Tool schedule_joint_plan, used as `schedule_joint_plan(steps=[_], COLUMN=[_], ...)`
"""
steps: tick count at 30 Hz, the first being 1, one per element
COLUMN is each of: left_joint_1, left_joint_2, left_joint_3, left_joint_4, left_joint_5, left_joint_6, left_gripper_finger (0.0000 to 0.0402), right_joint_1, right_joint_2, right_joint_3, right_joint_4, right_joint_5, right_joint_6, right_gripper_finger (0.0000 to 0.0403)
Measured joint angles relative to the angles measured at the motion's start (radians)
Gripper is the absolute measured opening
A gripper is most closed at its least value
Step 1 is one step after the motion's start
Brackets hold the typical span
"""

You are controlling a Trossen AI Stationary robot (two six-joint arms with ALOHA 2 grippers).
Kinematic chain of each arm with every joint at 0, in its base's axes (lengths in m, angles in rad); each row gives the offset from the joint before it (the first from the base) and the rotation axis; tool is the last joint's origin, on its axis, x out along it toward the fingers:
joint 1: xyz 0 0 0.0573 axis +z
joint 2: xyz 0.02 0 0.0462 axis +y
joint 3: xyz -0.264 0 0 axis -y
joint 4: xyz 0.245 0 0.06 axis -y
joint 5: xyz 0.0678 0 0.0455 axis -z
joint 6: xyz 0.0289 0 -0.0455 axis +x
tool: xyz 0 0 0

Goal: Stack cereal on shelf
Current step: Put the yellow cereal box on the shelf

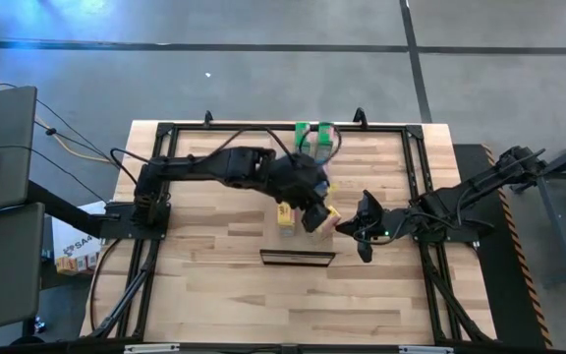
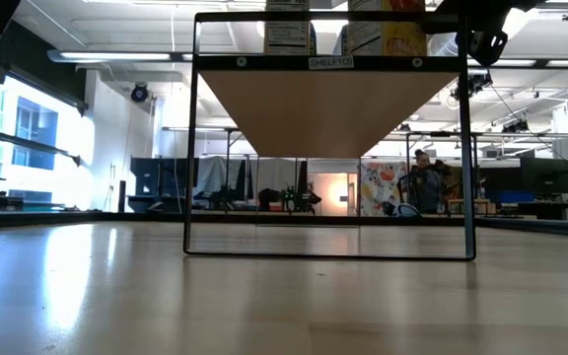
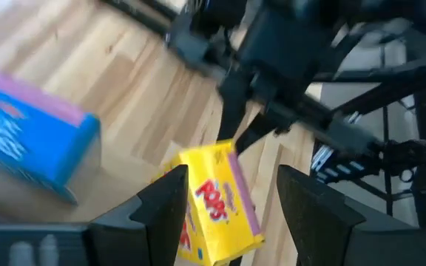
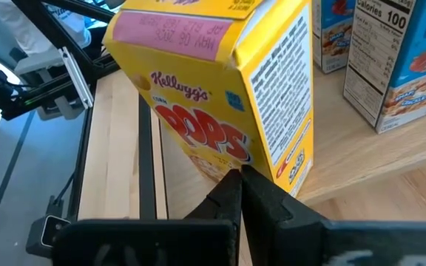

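Note:
A yellow Pops cereal box [image 4: 220, 96] stands tilted at one end of the raised light-wood shelf [image 4: 368, 166], its bottom corner by the shelf's edge. My right gripper [image 4: 241, 179] is shut, its tips against this box. My left gripper [image 3: 231, 177] hovers open over the same box [image 3: 217, 210], one finger on either side; I cannot tell whether either touches it. Blue boxes [image 4: 413, 59] stand on the shelf behind, one also in the left wrist view [image 3: 28, 144]. Two green box tops show on the shelf at its far edge. My right gripper presses its shut fingertips [image 4: 231, 188] against the yellow box's printed front near the lower corner [image 4: 224, 164]. It comes about level from the table's right side. The box leans away from the fingers, its bottom on the shelf's end.
The shelf rests on a black wire frame [image 2: 190, 148] in the table's middle; from below, box bottoms [image 2: 383, 35] show above its panel [image 2: 328, 108]. Black rails [image 1: 155, 246] run round the tabletop. The near half of the table holds only the frame's front bar [image 1: 298, 258].

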Motion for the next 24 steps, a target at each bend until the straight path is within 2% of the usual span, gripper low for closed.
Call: schedule_joint_plan(steps=[7,10,14,19,24], left_joint_1=[0.000,-0.033,-0.100,-0.172,-0.234], left_joint_2=[-0.037,-0.068,-0.095,-0.136,-0.155], left_joint_3=[0.060,0.062,0.059,0.059,0.057], left_joint_4=[0.040,0.064,0.082,0.056,0.048], left_joint_5=[-0.005,-0.063,-0.167,-0.270,-0.366], left_joint_6=[0.129,0.182,0.270,0.317,0.373], left_gripper_finger=[0.0199,0.0186,0.0128,0.0021,0.0010], right_joint_1=[-0.003,-0.013,-0.029,-0.046,-0.070], right_joint_2=[0.000,0.000,0.006,0.017,0.027], right_joint_3=[0.000,0.000,0.000,0.000,0.000], right_joint_4=[-0.001,-0.003,0.002,0.001,0.018], right_joint_5=[0.008,0.005,-0.015,-0.044,-0.052], right_joint_6=[-0.020,-0.026,-0.037,-0.056,-0.077], right_gripper_finger=[0.0000,0.0000,0.0000,0.0000,0.0000])
